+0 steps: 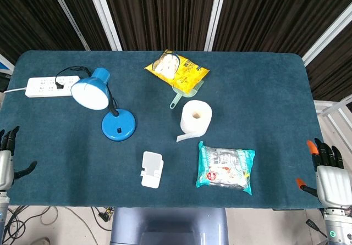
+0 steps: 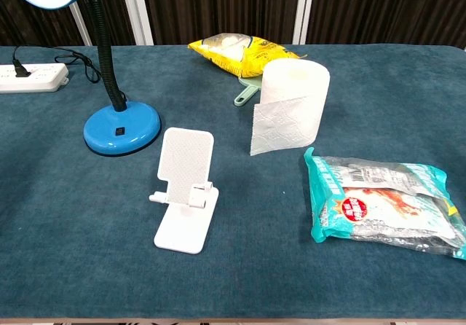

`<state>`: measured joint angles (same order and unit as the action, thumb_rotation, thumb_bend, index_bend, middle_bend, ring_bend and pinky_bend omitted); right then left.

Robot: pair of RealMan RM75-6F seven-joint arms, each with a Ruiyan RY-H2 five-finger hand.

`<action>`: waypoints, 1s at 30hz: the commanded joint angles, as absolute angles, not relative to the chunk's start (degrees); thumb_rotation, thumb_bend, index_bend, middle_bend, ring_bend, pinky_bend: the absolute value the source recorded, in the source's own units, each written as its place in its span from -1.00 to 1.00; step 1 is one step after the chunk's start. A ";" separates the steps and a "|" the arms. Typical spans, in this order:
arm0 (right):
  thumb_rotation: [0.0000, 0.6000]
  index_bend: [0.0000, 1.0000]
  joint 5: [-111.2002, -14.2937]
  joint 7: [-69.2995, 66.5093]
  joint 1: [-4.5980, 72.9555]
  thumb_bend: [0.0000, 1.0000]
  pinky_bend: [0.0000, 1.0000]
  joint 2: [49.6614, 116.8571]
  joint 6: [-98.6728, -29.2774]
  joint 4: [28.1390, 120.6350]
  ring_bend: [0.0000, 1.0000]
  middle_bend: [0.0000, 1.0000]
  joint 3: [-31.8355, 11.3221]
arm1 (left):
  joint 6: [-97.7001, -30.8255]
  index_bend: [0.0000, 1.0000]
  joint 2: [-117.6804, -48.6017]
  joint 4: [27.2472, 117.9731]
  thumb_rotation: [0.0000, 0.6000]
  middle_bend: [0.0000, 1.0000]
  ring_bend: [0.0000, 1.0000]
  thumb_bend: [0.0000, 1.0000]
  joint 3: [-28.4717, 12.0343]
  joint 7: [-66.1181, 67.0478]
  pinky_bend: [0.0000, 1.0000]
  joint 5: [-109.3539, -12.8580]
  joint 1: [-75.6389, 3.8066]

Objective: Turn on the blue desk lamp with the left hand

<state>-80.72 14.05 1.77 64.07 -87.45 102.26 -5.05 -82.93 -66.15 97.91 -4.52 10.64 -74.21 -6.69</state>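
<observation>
The blue desk lamp (image 1: 110, 110) stands at about ten o'clock on the dark blue worktop (image 1: 264, 91), its round base (image 2: 121, 128) flat on the cloth and its black neck bending up to the shade (image 1: 91, 89); in the chest view the shade is cut off by the top edge, and the small dark switch on the base is too small to read. At ten o'clock from the base lies a white power strip (image 1: 48, 86) with a black plug in it, its left end cropped in the chest view. A white phone stand (image 2: 185, 190) sits at five o'clock from the base, near it. A roll of paper (image 2: 290, 106) stands near the worktop's centre, hiding part of a green scoop (image 1: 180, 96) behind it, which touches a yellow snack bag (image 1: 177, 71). A teal food packet (image 1: 226, 168) lies at five o'clock. The left robot hand (image 1: 7, 160) hangs released at the eight o'clock edge, partly out of frame, well apart from the lamp. The right robot hand (image 1: 329, 173) is likewise released at four o'clock, fingers spread.
</observation>
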 commanded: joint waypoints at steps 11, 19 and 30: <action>1.00 -0.89 -80.87 14.06 1.86 -0.50 -0.93 64.14 -87.18 102.40 -0.89 -0.96 -4.97 | -82.77 -0.80 -65.67 98.91 1.00 -0.75 -0.97 -0.66 -4.51 10.62 -0.96 -74.05 -6.31; 1.00 -0.89 -80.05 14.24 1.69 -0.50 -0.93 64.32 -87.49 102.30 -0.89 -0.96 -5.38 | -81.77 -0.81 -66.96 97.77 1.00 -0.74 -0.97 -0.48 -4.20 9.78 -0.93 -75.33 -6.85; 1.00 -0.89 -79.29 14.53 1.80 -0.50 -0.93 64.51 -87.28 102.43 -0.89 -0.96 -5.69 | -77.76 -0.66 -73.32 97.08 1.00 -0.08 -0.07 -0.24 -6.27 12.03 0.28 -74.85 -11.12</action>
<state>-79.32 14.53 1.82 64.51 -87.27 102.42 -5.67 -78.35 -72.49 96.94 -5.64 11.76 -74.99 -10.34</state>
